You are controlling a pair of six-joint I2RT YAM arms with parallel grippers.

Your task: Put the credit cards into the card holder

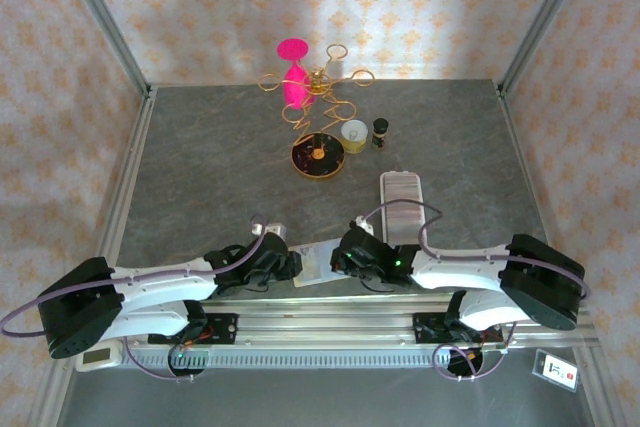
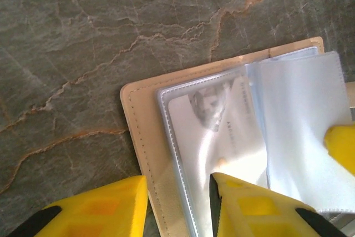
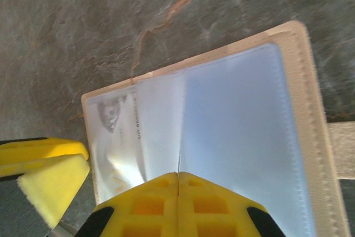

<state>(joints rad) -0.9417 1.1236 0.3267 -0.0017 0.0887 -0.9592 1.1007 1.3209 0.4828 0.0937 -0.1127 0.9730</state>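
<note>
Near edge of the table [image 1: 200,177], middle: card holder [image 1: 318,263] lies open and flat between my two grippers. Right gripper [image 3: 177,180] is pressed together on a clear sleeve leaf [image 3: 233,115], apparently lifting it to expose the pocket beneath. Left gripper [image 2: 178,195] stands apart, straddling the holder's left cover edge, likely to steady it. One pale card with a portrait [image 2: 213,131] already sits in a sleeve pocket.

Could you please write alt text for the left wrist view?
An open beige card holder lies on the grey marbled table, a pale card showing through its clear sleeves. The yellow left gripper straddles its left edge, jaws apart.
</note>
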